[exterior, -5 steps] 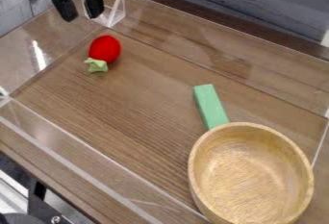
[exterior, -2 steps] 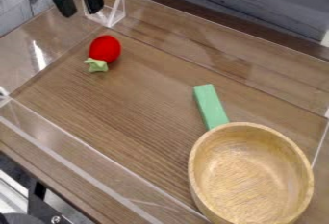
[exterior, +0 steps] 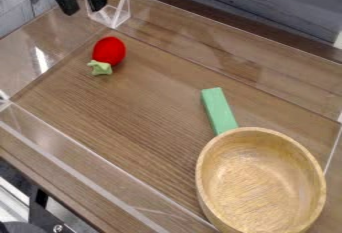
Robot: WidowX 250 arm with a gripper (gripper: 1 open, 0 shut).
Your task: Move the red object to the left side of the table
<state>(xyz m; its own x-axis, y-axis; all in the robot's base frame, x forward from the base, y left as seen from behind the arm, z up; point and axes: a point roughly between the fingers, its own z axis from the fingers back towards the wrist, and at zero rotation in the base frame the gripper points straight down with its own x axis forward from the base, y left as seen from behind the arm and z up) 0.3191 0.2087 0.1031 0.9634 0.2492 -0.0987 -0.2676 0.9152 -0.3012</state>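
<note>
The red object (exterior: 107,53), a small rounded strawberry-like toy with a light green leafy base, lies on the brown wood-grain table (exterior: 147,107) in its upper left part. My gripper (exterior: 79,3) hangs at the top left corner, above and behind the toy and apart from it. Its two black fingers stand open with nothing between them. Most of the arm is cut off by the top edge of the picture.
A flat green rectangular block (exterior: 218,110) lies right of centre. A round light wooden bowl (exterior: 262,182) fills the lower right corner. Low clear acrylic walls (exterior: 118,12) border the tabletop.
</note>
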